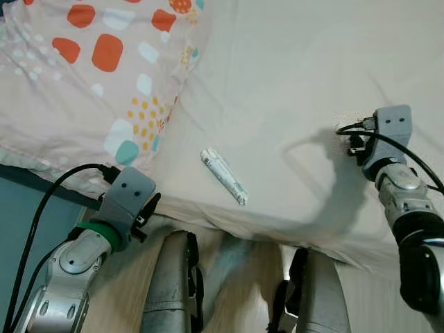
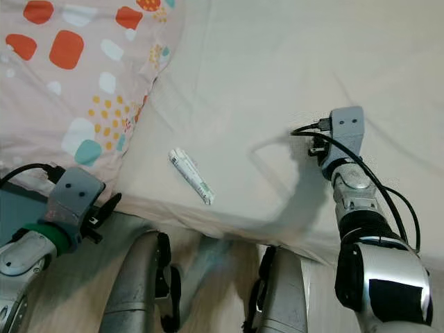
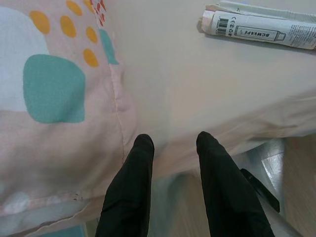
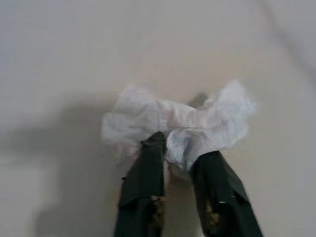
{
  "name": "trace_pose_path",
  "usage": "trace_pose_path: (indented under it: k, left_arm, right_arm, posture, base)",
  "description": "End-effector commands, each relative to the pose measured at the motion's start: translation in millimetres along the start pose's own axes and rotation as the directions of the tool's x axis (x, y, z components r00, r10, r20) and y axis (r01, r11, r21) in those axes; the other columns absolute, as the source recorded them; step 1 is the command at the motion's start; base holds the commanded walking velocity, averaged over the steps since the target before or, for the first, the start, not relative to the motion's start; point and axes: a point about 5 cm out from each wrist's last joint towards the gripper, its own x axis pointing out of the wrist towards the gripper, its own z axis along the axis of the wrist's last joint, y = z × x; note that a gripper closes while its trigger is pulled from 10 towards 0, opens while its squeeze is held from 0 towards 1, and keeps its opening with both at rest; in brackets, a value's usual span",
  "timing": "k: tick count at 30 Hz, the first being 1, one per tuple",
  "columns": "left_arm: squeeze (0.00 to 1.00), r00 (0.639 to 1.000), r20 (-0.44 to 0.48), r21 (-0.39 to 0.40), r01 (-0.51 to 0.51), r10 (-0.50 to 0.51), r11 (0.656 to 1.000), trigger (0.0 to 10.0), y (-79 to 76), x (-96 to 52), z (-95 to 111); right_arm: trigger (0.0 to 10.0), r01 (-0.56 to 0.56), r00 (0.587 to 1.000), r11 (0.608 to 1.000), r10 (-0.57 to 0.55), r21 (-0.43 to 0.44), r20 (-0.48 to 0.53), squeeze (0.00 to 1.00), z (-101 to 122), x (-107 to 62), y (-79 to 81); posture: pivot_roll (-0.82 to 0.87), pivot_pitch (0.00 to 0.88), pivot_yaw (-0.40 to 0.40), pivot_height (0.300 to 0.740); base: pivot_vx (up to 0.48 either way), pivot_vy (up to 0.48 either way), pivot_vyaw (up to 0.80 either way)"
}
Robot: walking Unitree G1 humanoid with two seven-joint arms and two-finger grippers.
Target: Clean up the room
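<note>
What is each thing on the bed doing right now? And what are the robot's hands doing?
Crumpled tissue: scrunched up, pinched in the right hand, over the sheet.
Right hand: shut on the tissue, out over the bed.
Left hand: open, holding nothing, at the bed's edge.
White packet: lying flat on the sheet, untouched.
Spotted pillow: resting on the bed, beside the packet.
Bed sheet: spread out, a little wrinkled.

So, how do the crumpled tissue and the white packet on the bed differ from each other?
The tissue is crumpled and has no print; the packet is long and narrow, with a barcode and text. The tissue sits between the fingers of the right claw; the packet lies free, apart from the open left claw. Both are whitish, but only the packet rests on the pale bed sheet.
</note>
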Motion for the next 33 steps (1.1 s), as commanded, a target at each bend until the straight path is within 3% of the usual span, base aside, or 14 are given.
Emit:
trace_pose_path:
  k: [1, 11, 12, 15, 17, 18, 21, 22, 23, 24, 25, 26, 27, 33]
  left_arm:
    - [0.00, 1.000, -0.030, -0.007, 0.004, -0.004, 1.000, 10.0, 0.2, -4.2, -6]
    - [0.00, 0.991, 0.018, -0.038, 0.131, -0.130, 0.991, 10.0, -24.1, 10.0, 9]
    - [0.00, 0.978, -0.015, 0.000, 0.210, -0.210, 0.978, 10.0, -46.1, 25.6, 6]
    - [0.00, 0.969, -0.031, -0.002, 0.243, -0.243, 0.970, 10.0, -55.9, 32.5, 3]
    - [0.00, 0.953, -0.107, -0.069, 0.279, -0.285, 0.958, 10.0, -76.8, 55.0, -9]
    - [0.00, 0.953, -0.107, -0.069, 0.279, -0.285, 0.958, 10.0, -76.8, 55.0, -9]
    - [0.00, 0.939, -0.173, -0.163, 0.271, -0.298, 0.949, 10.0, -92.8, 75.4, -19]
    - [0.00, 0.938, -0.184, -0.220, 0.254, -0.295, 0.942, 10.0, -98.6, 85.9, -19]
    - [0.00, 0.938, -0.184, -0.220, 0.254, -0.295, 0.942, 10.0, -98.6, 85.9, -19]
    - [0.00, 0.944, -0.184, -0.271, 0.220, -0.275, 0.937, 10.0, -101.4, 96.0, -16]
    - [0.06, 0.953, -0.181, -0.301, 0.180, -0.242, 0.936, 10.0, -101.5, 105.2, -12]
    - [0.06, 0.953, -0.181, -0.301, 0.180, -0.242, 0.936, 10.0, -101.5, 105.2, -12]
    - [1.00, 0.959, -0.180, -0.319, 0.155, -0.221, 0.935, 10.0, -101.7, 110.8, -8]
    - [1.00, 0.964, -0.210, -0.372, 0.076, -0.164, 0.925, 10.0, -97.1, 123.6, 0]
  right_arm:
    - [0.0, -0.006, 0.999, 1.000, 0.008, 0.031, -0.050, 0.00, -12, -2.5, 1.7]
    - [0.0, 0.008, 0.991, 0.999, -0.013, 0.039, 0.135, 0.00, 3, -5.5, -3.6]
    - [0.0, 0.032, 0.966, 0.999, -0.035, 0.019, 0.257, 0.00, 6, -13.2, -4.9]
    - [0.0, 0.028, 0.949, 0.999, -0.033, 0.020, 0.314, 0.00, 7, -18.1, -3.4]
    - [0.0, 0.029, 0.888, 0.999, -0.008, -0.038, 0.460, 0.00, 17, -36.4, 2.6]
    - [0.0, 0.029, 0.888, 0.999, -0.008, -0.038, 0.460, 0.00, 17, -36.4, 2.6]
    - [0.0, 0.044, 0.839, 0.996, 0.003, -0.072, 0.545, 0.00, 30, -54.1, 7.7]
    - [1.5, 0.056, 0.817, 0.994, 0.006, -0.091, 0.576, 0.00, 37, -60.5, 9.1]
    - [1.5, 0.056, 0.817, 0.994, 0.006, -0.091, 0.576, 0.00, 37, -60.5, 9.1]
    - [7.1, 0.054, 0.800, 0.993, 0.021, -0.107, 0.600, 0.00, 43, -65.5, 11.9]
    - [10.0, 0.040, 0.789, 0.991, 0.047, -0.127, 0.613, 0.00, 47, -69.2, 16.9]
    - [10.0, 0.040, 0.789, 0.991, 0.047, -0.127, 0.613, 0.00, 47, -69.2, 16.9]
    - [10.0, 0.029, 0.784, 0.990, 0.065, -0.140, 0.618, 0.00, 49, -70.8, 20.0]
    - [10.0, -0.046, 0.810, 0.994, 0.095, -0.100, 0.579, 0.00, 28, -67.8, 40.7]
  posture:
    - [0.39, 0.424, 0.146, 0.595]
    - [0.33, 0.378, 0.094, 0.595]
    - [0.26, 0.345, 0.087, 0.595]
    - [0.25, 0.339, 0.086, 0.595]
    - [0.17, 0.295, 0.077, 0.595]
    - [0.17, 0.295, 0.077, 0.595]
    - [0.12, 0.271, 0.071, 0.595]
    - [0.06, 0.240, 0.063, 0.595]
    - [0.06, 0.240, 0.063, 0.595]
    - [0.04, 0.226, 0.056, 0.595]
    - [0.02, 0.207, 0.047, 0.595]
    - [0.02, 0.207, 0.047, 0.595]
    - [0.02, 0.203, 0.045, 0.595]
    - [0.02, 0.166, 0.039, 0.595]
  base:
    - [0.000, 0.000, 0.00]
    - [0.000, 0.000, 0.00]
    - [0.000, 0.000, 0.00]
    - [0.000, 0.000, 0.00]
    - [0.000, 0.000, 0.00]
    - [0.000, 0.000, 0.00]
    - [0.000, 0.000, 0.00]
    - [0.000, 0.000, 0.00]
    - [0.000, 0.000, 0.00]
    - [0.000, 0.000, 0.00]
    - [0.000, 0.000, 0.00]
    - [0.000, 0.000, 0.00]
    - [0.000, 0.000, 0.00]
    - [0.000, 0.000, 0.00]
